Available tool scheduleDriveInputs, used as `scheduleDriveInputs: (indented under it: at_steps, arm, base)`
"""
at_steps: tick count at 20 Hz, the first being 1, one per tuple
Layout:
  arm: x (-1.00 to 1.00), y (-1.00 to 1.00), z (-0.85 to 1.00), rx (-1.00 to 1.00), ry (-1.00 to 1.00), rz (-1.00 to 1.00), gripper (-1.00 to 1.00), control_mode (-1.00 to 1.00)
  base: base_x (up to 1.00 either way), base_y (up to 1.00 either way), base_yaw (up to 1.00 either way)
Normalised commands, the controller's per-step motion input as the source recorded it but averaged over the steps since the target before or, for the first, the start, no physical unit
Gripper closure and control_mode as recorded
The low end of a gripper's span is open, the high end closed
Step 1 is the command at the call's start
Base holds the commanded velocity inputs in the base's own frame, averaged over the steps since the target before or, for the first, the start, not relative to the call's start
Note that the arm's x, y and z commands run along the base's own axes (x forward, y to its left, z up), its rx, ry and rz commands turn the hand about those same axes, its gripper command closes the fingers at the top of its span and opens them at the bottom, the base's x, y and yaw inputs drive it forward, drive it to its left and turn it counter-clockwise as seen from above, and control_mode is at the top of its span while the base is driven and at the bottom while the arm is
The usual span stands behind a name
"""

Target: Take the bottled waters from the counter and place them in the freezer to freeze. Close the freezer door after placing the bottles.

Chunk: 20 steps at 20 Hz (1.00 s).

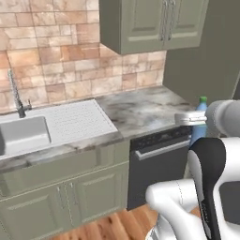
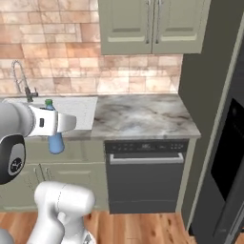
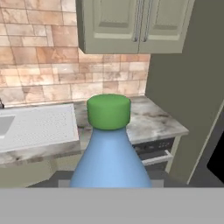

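While the arm reaches out in front of the base, the gripper (image 2: 56,125) is closed on the blue bottle (image 3: 110,162), which stands upright in the air, off the counter (image 2: 143,116). In the hand view the bottle is very close: its blue shoulder and green cap (image 3: 109,111) rise from the bottom edge, and the fingertips themselves are hidden, so I judge the grip from how the bottle hangs at the hand. In the right base view the blue body comes down below the white hand and the cap shows just above it, in front of the drainboard (image 2: 78,110). In the left base view the bottle (image 1: 198,125) is at the right side, beside the grey wrist, above the black dishwasher (image 1: 157,161). Behind the bottle lies the marbled counter, with the white sink (image 1: 23,133) and its faucet (image 1: 16,98) at the left. Under the counter are green cabinet doors (image 1: 89,194), and the floor is wood. Further back is a brick wall (image 2: 57,57) with green upper cabinets (image 2: 150,26). At the far right in the right base view stands the tall grey freezer door (image 2: 224,138) with its black panel; whether it is fully shut I cannot tell from this angle.
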Motion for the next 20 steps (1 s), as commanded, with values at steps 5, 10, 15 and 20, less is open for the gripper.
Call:
scheduleDriveInputs:
  at_steps: [5, 10, 15, 20]
  arm:
    - [0.00, 0.00, 0.00, 0.00, 0.00, 0.00, 1.00, 1.00]
    - [0.00, 0.00, 0.00, 0.00, 0.00, 0.00, 1.00, 1.00]
    - [0.00, 0.00, 0.00, 0.00, 0.00, 0.00, 1.00, 1.00]
    - [0.00, 0.00, 0.00, 0.00, 0.00, 0.00, 1.00, 1.00]
  base:
    - [-0.32, 0.00, -0.38]
    - [-0.29, 0.00, -0.44]
    - [-0.10, -0.06, -0.49]
    - [-0.13, -0.04, -0.50]
